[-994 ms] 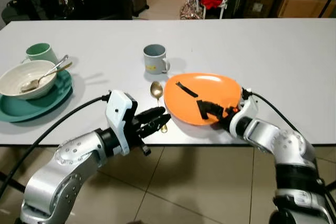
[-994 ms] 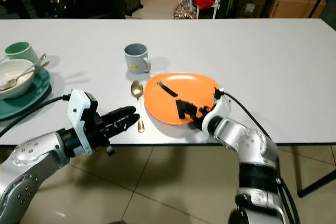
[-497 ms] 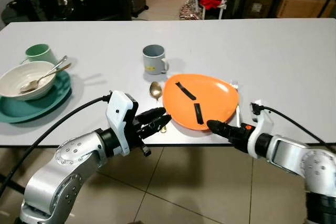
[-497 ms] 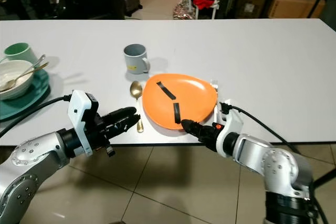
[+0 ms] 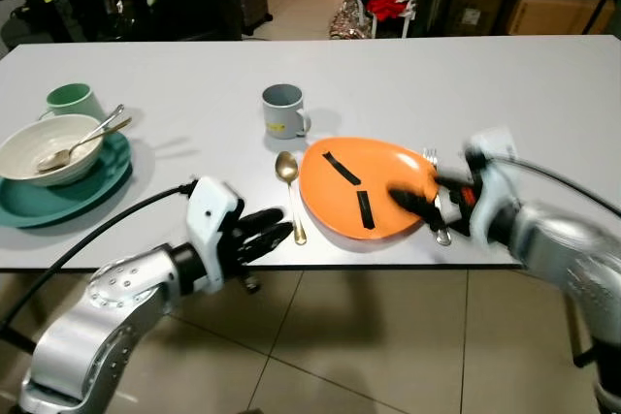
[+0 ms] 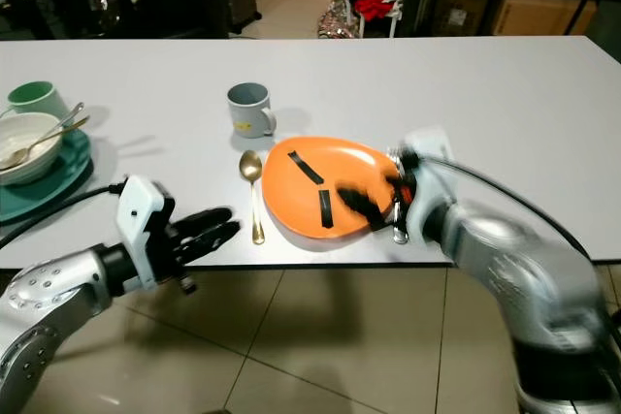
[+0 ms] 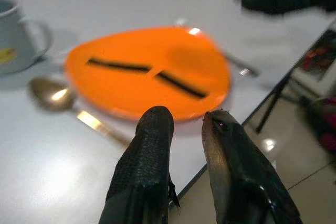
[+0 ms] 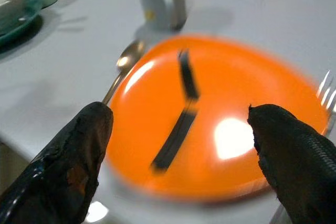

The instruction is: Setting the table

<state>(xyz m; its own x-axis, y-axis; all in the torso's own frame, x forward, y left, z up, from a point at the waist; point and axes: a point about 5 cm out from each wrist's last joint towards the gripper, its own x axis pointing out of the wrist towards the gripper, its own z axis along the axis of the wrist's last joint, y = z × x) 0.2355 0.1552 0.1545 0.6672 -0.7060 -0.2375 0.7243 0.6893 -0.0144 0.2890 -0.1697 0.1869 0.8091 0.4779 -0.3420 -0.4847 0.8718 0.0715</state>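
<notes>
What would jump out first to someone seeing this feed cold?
The bright orange plate with two black strips near the table's front edge, flanked by a gold spoon on its left and a fork on its right. The right gripper, blurred, hovers open over the plate's right side, while the left gripper hangs just off the table edge. Far left sits a white bowl with a spoon on a teal plate.

The orange plate (image 5: 364, 187) is viewed from above and in front by both head eyes; it is seen low across the worktop (image 5: 408, 75) by the left wrist camera and from close above by the right one.
</notes>
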